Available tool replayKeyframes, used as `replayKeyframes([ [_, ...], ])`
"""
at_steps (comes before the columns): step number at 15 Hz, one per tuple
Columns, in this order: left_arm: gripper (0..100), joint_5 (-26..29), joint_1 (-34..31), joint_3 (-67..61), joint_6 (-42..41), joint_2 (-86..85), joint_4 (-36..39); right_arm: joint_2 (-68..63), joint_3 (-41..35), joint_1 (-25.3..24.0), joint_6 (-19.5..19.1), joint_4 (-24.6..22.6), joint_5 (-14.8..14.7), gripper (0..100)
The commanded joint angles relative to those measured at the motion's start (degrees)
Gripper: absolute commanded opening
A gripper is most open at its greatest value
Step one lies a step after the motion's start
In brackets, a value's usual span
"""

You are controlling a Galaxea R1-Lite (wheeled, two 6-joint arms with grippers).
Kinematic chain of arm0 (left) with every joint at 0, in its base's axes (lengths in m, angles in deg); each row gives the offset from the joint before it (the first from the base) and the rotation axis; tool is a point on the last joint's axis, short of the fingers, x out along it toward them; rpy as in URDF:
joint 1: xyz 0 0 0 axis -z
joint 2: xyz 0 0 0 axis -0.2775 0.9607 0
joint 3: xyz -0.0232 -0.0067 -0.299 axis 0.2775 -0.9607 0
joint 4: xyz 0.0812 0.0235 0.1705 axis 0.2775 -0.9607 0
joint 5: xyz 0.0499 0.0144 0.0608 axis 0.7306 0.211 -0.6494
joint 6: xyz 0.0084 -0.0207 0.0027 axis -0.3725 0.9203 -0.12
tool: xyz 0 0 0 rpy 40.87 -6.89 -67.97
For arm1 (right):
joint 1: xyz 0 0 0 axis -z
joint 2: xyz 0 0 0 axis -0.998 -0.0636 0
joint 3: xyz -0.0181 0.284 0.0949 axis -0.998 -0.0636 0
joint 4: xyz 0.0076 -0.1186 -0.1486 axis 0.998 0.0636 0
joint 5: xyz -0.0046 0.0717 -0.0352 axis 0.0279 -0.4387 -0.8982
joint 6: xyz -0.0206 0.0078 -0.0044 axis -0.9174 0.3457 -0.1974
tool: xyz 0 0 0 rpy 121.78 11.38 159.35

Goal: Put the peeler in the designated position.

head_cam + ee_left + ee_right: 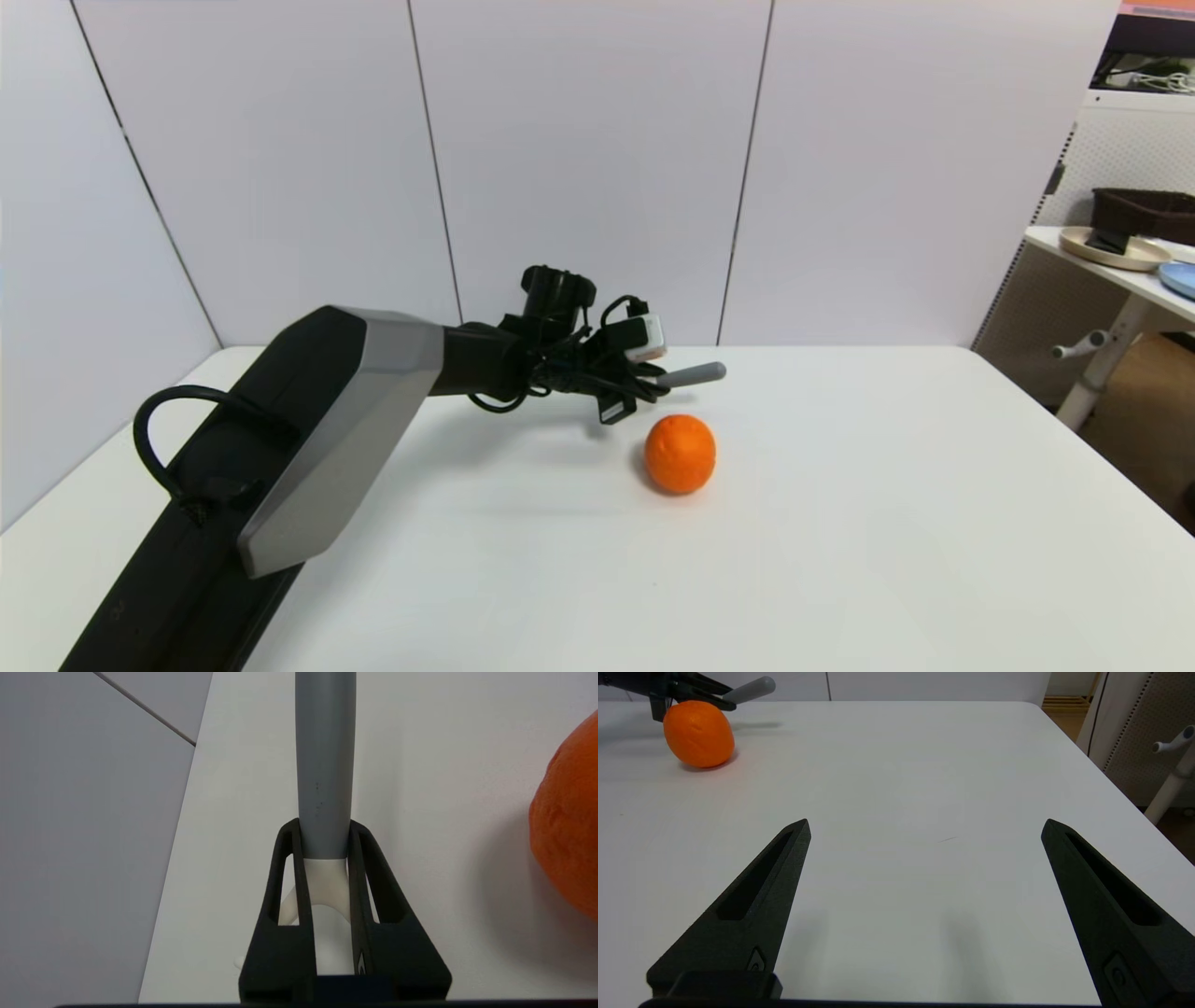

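- L gripper [324,840]: fingers clamped on the small Y-shaped peeler [689,375] (cream-white forked plastic head, grey rounded handle), pinching where handle meets fork. The handle sticks out past the fingertips.
- Peeler is in the air, not on the table; it sits above the plain white tabletop [887,485] toward the far edge, roughly mid-width, just behind the round orange fruit [681,454].
- R gripper [924,830]: fingers spread wide, nothing between them, parked low over the table's near-right area, well apart from the fruit. Idle.
- Step in hand, as I read it: carry and set down. No mark for the target is visible, just bare white surface.
- To do it well:
  - keep the grip firm til the peeler rests on the table; don't drop from height, since the round handle could roll.
  - steer clear of the orange: it's close beside the handle, and a sideways sweep would knock it.
  - lower with peeler near level so the fork and handle land together.
  - open fingers only after contact, then lift straight up, w/o dragging the tool.
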Motion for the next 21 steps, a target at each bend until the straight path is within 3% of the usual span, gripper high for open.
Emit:
replayKeyframes([
  [1,0,0.27,0.0,-0.02,-0.29,0.41,0.05,0.01,0.0,-0.02,-0.04,0.0,0.01,100],
  [5,0,0.35,-0.09,-0.02,-0.29,0.58,0.05,0.01,0.0,-0.02,-0.04,0.0,0.01,100],
  [6,100,0.35,-0.09,-0.02,-0.29,0.5,0.05,0.01,0.0,-0.02,-0.04,0.0,0.01,100],
  [12,100,0.27,-0.79,-0.02,-0.56,-0.56,-0.21,0.01,0.0,-0.02,-0.04,0.0,0.01,100],
  [16,100,0.18,-5.72,-0.9,-1.96,-6.53,-1.0,0.01,0.0,-0.02,-0.04,0.0,0.01,100],
  [19,100,-0.44,-9.41,-3.89,-2.32,-16.47,-8.65,0.01,0.0,-0.02,-0.04,0.0,0.01,100],
  [21,100,-4.66,-9.93,-8.72,-1.61,-25.61,-15.33,0.01,0.0,-0.02,-0.04,0.0,0.01,100],
])
